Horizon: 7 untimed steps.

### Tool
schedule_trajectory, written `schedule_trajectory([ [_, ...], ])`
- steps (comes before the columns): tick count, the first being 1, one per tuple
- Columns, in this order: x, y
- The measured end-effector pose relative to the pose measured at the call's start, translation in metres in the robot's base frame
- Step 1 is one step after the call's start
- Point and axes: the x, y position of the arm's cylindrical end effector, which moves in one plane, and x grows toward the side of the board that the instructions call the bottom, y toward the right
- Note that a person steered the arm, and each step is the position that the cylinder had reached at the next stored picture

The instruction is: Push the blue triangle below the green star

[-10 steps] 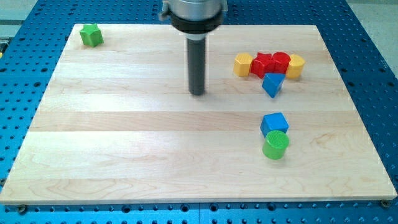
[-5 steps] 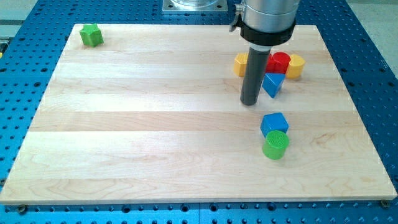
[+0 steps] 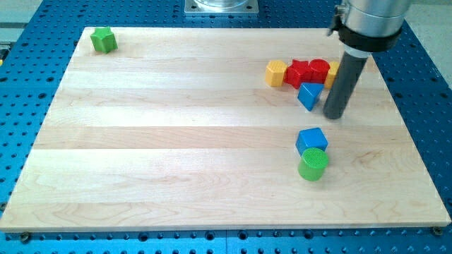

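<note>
The blue triangle (image 3: 309,94) lies at the view's right, just below a row of yellow and red blocks. The green star (image 3: 104,39) sits far off at the view's top left corner of the board. My tip (image 3: 334,114) rests on the board just to the right of the blue triangle, very close to it; whether it touches is unclear. The rod hides most of the yellow block at the row's right end.
A row of blocks stands above the triangle: a yellow hexagon (image 3: 276,72), a red star (image 3: 299,72), a red cylinder (image 3: 319,70). A blue cube (image 3: 311,140) and a green cylinder (image 3: 313,164) sit lower right. The wooden board (image 3: 176,141) lies on a blue perforated table.
My tip has swept from the board's middle to the right, passing from the triangle's left side to its right side. The blocks have not moved.
</note>
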Motion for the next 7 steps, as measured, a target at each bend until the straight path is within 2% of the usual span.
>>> schedule_trajectory([
  [2,-0.001,0.008],
  [4,-0.036,0.004],
  [7,-0.036,-0.024],
])
